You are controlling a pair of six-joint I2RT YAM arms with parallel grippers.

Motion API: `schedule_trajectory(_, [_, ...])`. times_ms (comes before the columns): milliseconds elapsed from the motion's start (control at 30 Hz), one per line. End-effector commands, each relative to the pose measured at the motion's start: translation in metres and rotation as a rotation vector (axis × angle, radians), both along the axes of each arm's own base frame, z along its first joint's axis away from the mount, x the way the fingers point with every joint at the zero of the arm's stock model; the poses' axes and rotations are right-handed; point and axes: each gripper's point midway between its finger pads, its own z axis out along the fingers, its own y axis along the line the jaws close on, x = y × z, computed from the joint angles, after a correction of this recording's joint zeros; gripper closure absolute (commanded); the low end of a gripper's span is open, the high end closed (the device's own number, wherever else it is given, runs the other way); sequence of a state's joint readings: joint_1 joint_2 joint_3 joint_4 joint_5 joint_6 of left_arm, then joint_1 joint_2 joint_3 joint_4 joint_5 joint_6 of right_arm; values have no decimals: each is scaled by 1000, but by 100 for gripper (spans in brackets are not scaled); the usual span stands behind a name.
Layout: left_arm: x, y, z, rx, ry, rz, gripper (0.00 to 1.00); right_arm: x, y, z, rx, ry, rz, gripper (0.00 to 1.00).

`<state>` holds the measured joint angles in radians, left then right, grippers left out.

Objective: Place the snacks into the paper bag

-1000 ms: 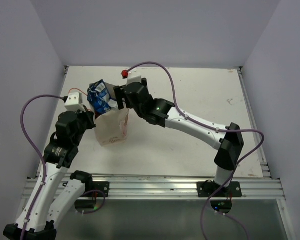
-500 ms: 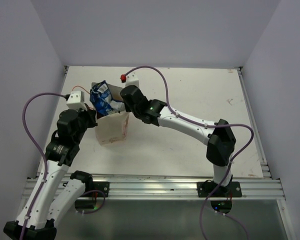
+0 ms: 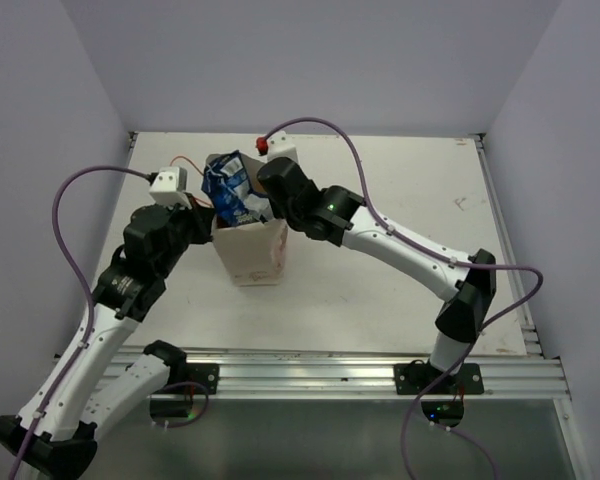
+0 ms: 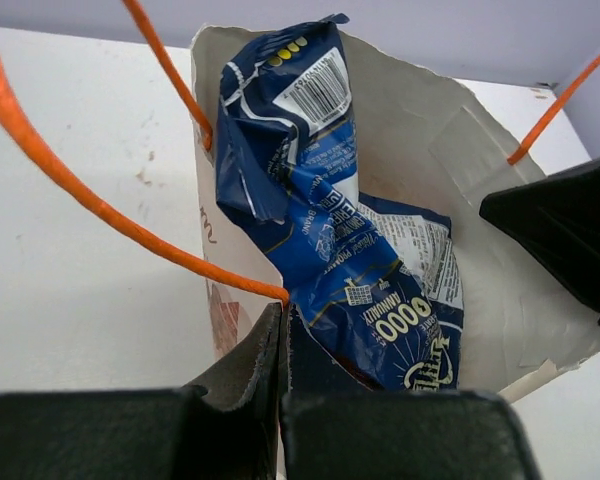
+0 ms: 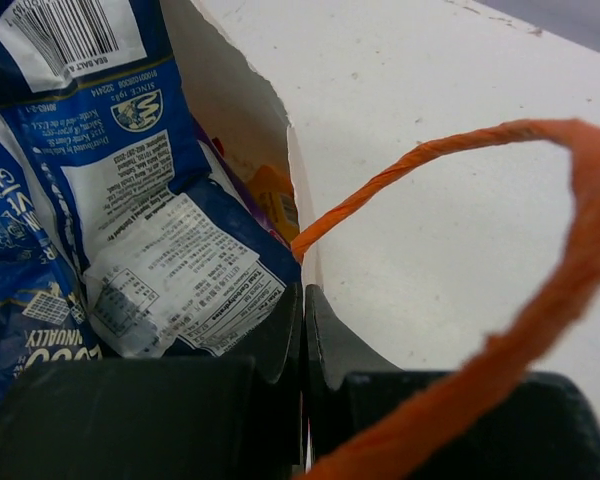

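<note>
The paper bag (image 3: 252,255) stands upright on the left half of the table (image 3: 400,190), with the blue packet (image 3: 232,187) poking out of its mouth. The left gripper (image 4: 283,320) and right gripper (image 5: 303,300) each pinch the bag's rim. Only the right wrist view catches an orange-yellow packet (image 5: 277,200) deeper inside.

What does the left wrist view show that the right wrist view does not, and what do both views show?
Only the left wrist view shows the whole open mouth of the paper bag, both orange handles, and the left claw shut on the near rim. Only the right wrist view shows an orange-yellow packet low inside the bag. Both show the blue packet sticking out of the bag, the right claw shut on the opposite rim, and the white table.
</note>
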<state>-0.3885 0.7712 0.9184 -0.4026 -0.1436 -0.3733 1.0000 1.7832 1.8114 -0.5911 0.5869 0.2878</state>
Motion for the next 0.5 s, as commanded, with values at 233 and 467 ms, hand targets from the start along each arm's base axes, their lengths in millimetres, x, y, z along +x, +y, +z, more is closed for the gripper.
schedule_trajectory(233, [-15, -102, 46, -61, -171, -50, 100, -19, -62, 84, 59, -140, -97, 100])
schedule_trajectory(467, [-17, -109, 18, -15, -149, -10, 100, -25, -88, 47, 19, -99, -162, 100])
